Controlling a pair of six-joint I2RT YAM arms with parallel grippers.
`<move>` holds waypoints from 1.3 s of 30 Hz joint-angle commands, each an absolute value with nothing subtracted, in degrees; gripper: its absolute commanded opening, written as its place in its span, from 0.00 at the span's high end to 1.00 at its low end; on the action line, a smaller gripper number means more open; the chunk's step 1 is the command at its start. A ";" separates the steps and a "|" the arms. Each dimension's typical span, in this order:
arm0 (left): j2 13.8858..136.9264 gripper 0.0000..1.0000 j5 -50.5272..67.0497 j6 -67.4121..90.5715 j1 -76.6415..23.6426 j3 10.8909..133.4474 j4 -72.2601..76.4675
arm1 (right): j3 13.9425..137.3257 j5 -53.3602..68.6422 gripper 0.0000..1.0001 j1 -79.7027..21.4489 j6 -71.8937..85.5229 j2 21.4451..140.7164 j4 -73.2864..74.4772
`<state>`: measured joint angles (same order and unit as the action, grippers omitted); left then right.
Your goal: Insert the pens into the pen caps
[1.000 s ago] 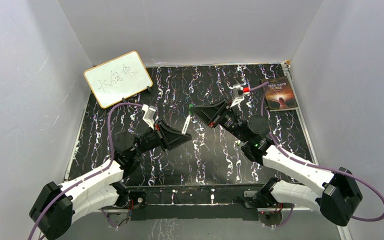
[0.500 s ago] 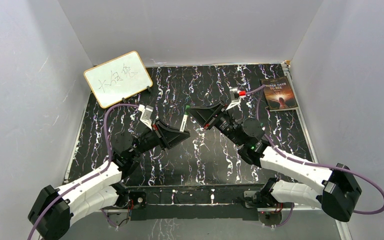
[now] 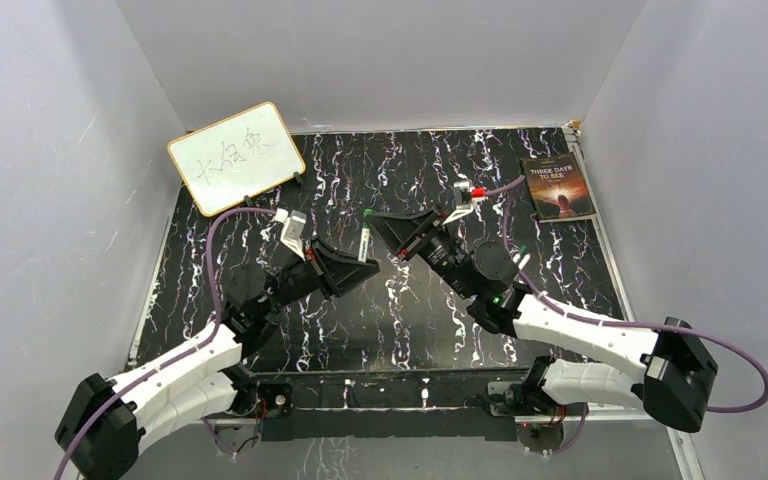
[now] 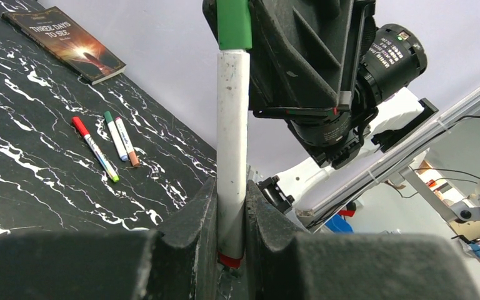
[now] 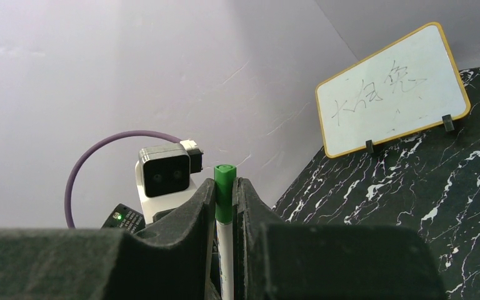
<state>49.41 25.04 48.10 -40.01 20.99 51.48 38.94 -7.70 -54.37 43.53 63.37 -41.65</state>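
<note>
My left gripper [image 4: 231, 212] is shut on a white-barrelled pen [image 4: 232, 144], gripping it near its red end. A green pen cap [image 4: 234, 25] sits on the pen's far end, flush with the barrel. My right gripper [image 5: 225, 194] is shut on that green cap [image 5: 224, 187], with the white barrel [image 5: 225, 262] running down between its fingers. In the top view the two grippers meet above the table's middle, with the pen [image 3: 363, 242] held between them. Three more pens [image 4: 116, 136] lie together on the table, seen in the left wrist view.
A small whiteboard [image 3: 236, 156] leans at the back left corner. A dark book [image 3: 558, 187] lies flat at the back right. The black marbled table [image 3: 400, 310] is walled in by grey panels.
Both grippers have shifted a little with the pen and green cap held between them. The right arm has stretched further toward the left arm.
</note>
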 commanded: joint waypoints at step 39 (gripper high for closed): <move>47.02 1.00 21.85 37.26 -39.79 41.02 40.03 | 34.38 6.14 1.00 -59.59 37.31 58.64 -26.66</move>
